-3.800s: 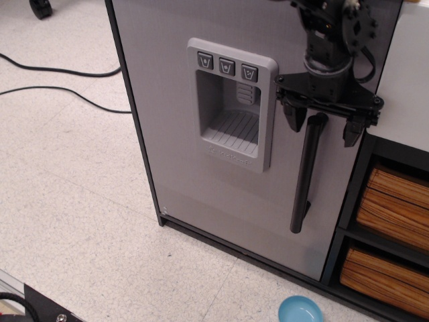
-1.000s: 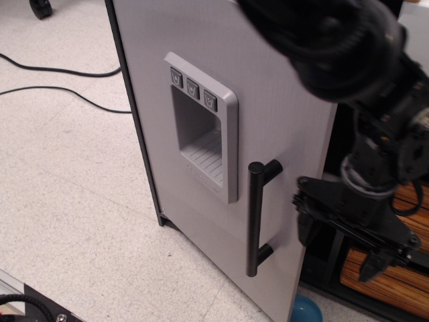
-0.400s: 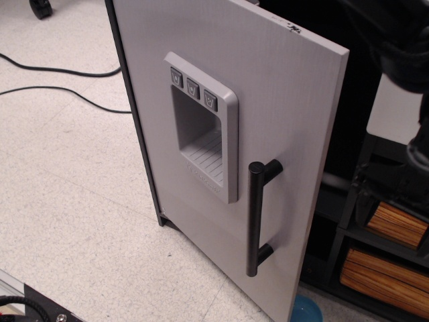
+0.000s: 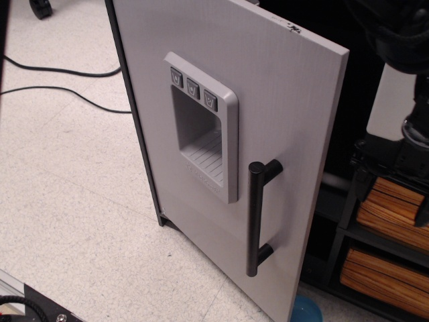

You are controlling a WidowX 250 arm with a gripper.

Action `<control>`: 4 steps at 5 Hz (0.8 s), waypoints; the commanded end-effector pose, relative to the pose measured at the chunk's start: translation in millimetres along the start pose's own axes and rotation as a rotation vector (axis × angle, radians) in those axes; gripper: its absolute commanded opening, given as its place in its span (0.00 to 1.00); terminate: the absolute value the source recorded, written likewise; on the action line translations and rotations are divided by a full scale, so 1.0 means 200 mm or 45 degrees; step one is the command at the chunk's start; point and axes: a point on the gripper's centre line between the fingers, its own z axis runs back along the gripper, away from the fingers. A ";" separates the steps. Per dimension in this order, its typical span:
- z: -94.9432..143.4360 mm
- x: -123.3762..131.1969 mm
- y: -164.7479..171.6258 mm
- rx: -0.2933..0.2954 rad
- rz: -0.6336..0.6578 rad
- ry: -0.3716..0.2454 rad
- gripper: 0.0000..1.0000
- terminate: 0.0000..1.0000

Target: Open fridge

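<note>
Observation.image view: gripper [image 4: 410, 157] dark and partly cut by right edge, hanging beside the shelf unit [image 4: 375, 265]; fingers blurred into black housing, so whether apart or together cannot be told; nothing seen clamped; well apart from the handle [image 4: 255, 219]. Above it, bulky black arm [image 4: 395, 30] filling top right corner, out of focus.

Left of gripper, fridge [image 4: 221, 134] with door swung out toward camera, hinged along left side; dark gap of interior showing behind the door's free right edge. Flat grey door face; vertical black bar handle near that free edge, held off the door by two short posts. Recessed grey dispenser panel [image 4: 201, 137] at mid-door, three buttons [image 4: 193, 87] along its top, ribbed tray at its bottom.

Behind and right, dark shelf unit with two brown wood-grain drawer fronts, one above the other. Blue bowl [image 4: 310, 312] on floor, partly hidden by door's lower corner. Two black cables [image 4: 60, 80] across speckled floor [image 4: 74, 221] at left.
</note>
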 end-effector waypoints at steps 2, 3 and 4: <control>0.41 0.04 0.33 -0.026 0.262 -0.060 1.00 0.00; 0.46 -0.02 0.51 -0.014 0.333 -0.016 1.00 0.00; 0.47 -0.13 0.60 -0.010 0.292 -0.003 1.00 0.00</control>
